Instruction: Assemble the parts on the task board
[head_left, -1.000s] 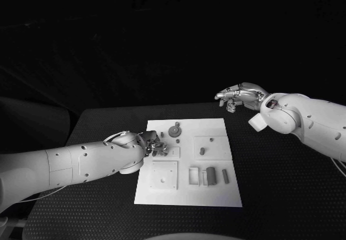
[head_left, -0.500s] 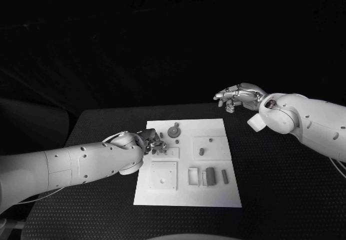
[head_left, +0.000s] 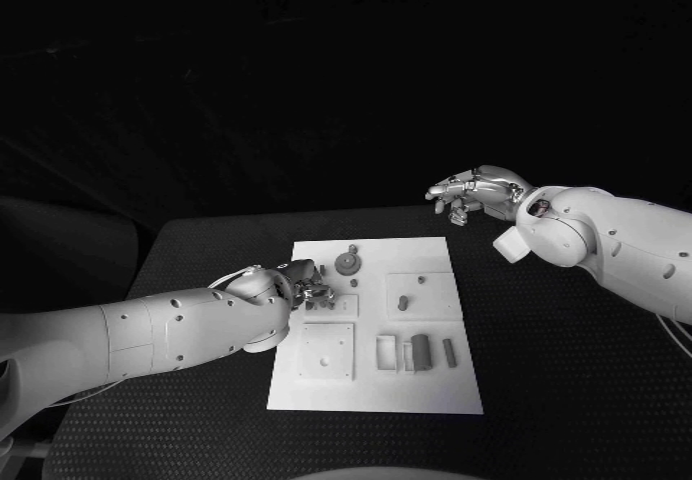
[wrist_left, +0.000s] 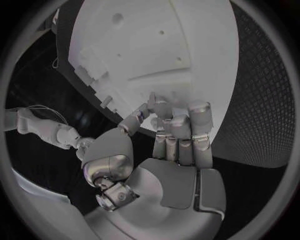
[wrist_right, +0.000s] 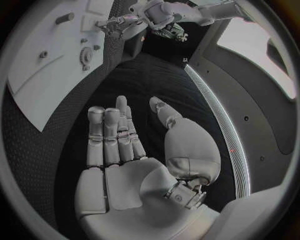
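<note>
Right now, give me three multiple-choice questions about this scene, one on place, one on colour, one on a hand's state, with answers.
1. Where is the left hand?
A. at the task board's left edge
B. off the table
C. at the board's near end

2. What colour is the task board?
A. black
B. white
C. red

3. How is the right hand?
A. gripping a part
B. pressing the board
C. open, holding nothing

Answers: 1 A, head view shows its fingers over that edge. 2 B, a white plate on the black table. 3 C, its wrist view shows bare fingers.
</note>
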